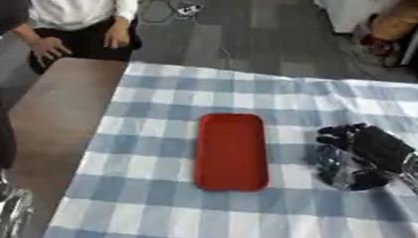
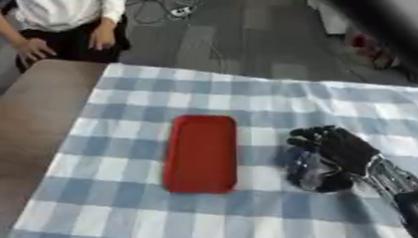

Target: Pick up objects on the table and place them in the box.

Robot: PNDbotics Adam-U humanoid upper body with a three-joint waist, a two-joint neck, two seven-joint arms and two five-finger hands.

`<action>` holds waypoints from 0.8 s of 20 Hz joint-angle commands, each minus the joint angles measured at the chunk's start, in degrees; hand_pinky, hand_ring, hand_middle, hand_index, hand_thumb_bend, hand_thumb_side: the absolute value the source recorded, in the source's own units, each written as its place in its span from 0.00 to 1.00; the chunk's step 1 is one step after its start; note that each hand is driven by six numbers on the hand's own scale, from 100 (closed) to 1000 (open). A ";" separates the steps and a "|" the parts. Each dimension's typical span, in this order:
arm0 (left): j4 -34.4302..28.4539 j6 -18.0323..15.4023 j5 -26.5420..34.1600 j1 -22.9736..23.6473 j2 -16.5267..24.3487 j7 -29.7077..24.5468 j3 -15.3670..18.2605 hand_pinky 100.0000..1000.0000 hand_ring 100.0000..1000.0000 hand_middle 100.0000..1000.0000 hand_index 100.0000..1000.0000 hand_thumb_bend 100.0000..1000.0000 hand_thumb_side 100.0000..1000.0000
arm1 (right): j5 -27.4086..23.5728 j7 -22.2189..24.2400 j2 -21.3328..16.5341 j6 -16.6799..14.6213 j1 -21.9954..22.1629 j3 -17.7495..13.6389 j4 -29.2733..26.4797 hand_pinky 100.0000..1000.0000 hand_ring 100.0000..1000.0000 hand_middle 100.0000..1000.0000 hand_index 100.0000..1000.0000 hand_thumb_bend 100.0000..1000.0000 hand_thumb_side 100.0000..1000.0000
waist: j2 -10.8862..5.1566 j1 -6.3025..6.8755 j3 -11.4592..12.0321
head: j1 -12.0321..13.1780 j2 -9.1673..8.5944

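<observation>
Box (image 1: 231,151), red and shallow, lies flat on the table (image 1: 160,108) just left of the right robot hand (image 2: 332,156), whose fingers curl around something glinting, apparently held for placing.

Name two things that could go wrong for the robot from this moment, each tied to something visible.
1. The right hand has its fingers curled over something unclear; if it holds an object, it may slip.
2. The red tray looks shallow, so a dropped object might bounce onto the checked cloth.
</observation>
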 commanded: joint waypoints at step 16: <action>-0.94 -0.38 0.20 -1.62 -0.31 -0.02 0.06 0.76 0.66 0.87 0.90 0.13 0.78 | -0.21 -1.32 -0.86 0.52 -0.96 -1.00 1.70 0.33 0.65 0.80 0.86 0.35 1.00 | 0.15 0.01 0.84 | 0.57 -1.74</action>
